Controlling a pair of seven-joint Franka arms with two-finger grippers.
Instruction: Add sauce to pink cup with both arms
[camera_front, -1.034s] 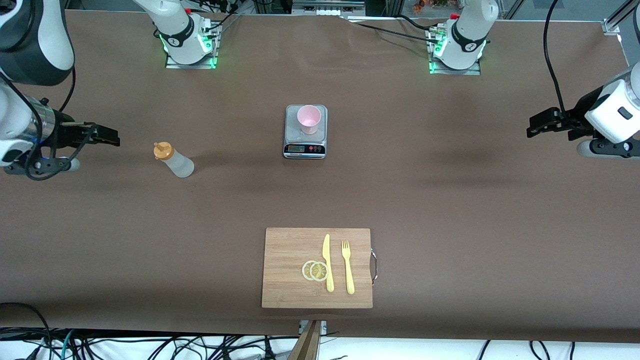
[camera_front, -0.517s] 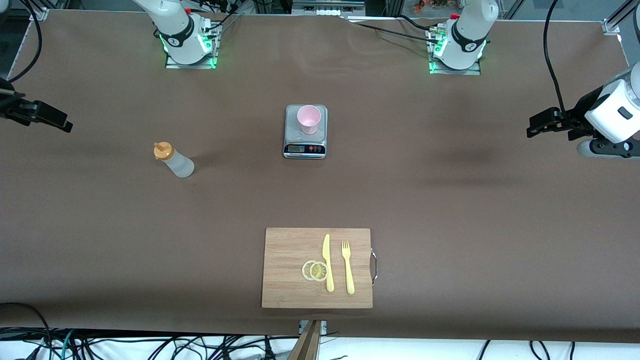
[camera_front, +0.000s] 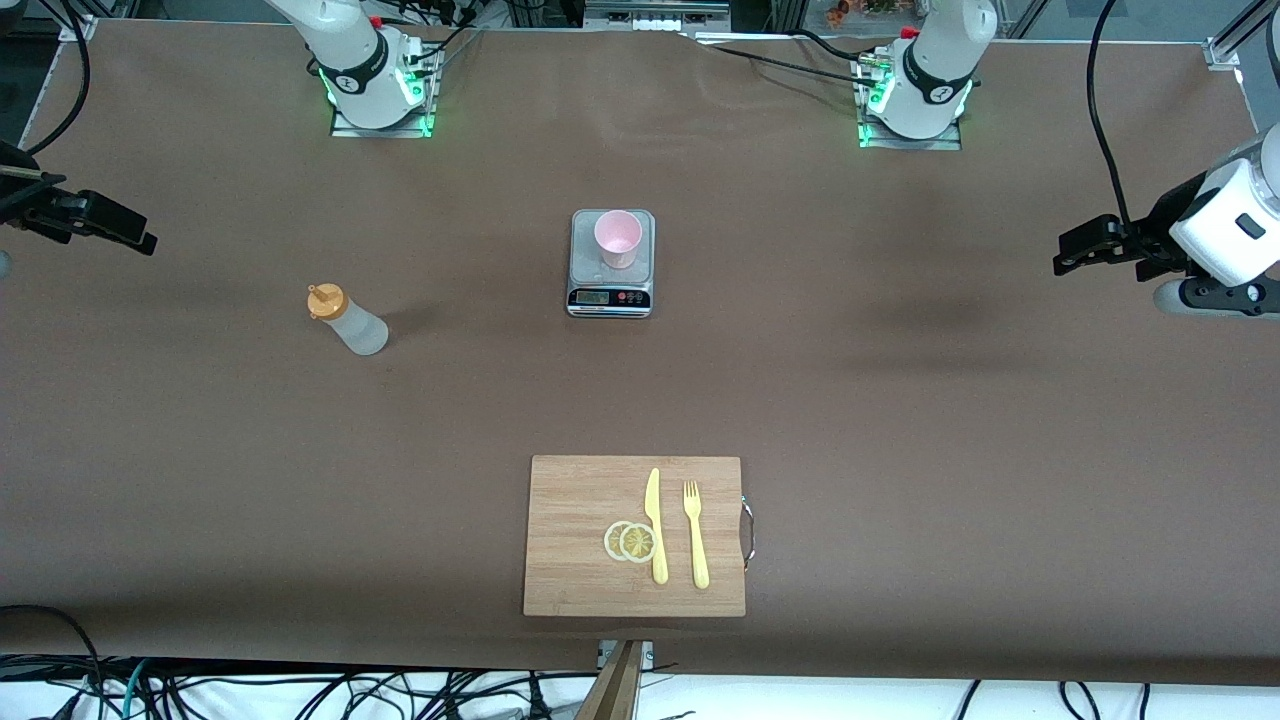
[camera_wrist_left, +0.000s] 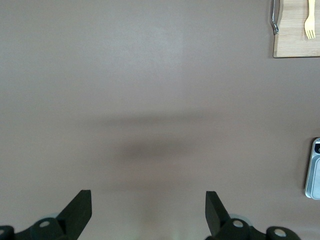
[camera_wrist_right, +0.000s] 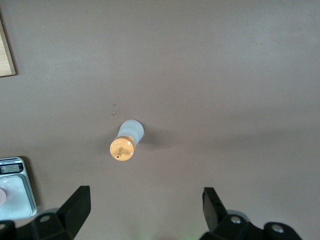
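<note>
My right pincer (camera_front: 130, 238) hangs wide open and empty over the surface's (camera_front: 900, 400) right-arm end; my left pincer (camera_front: 1075, 250), equally open, waits at its own end. The sauce bottle (camera_front: 345, 320) stands upright, well apart from the pink cup (camera_front: 618, 238) on the scale (camera_front: 611, 285). Any grasp should take the bottle's body squarely, nozzle up.

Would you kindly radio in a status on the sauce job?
Both pincers open, left and right over opposite table ends. Sauce bottle upright on table; pink cup on scale. Nothing between them.
</note>
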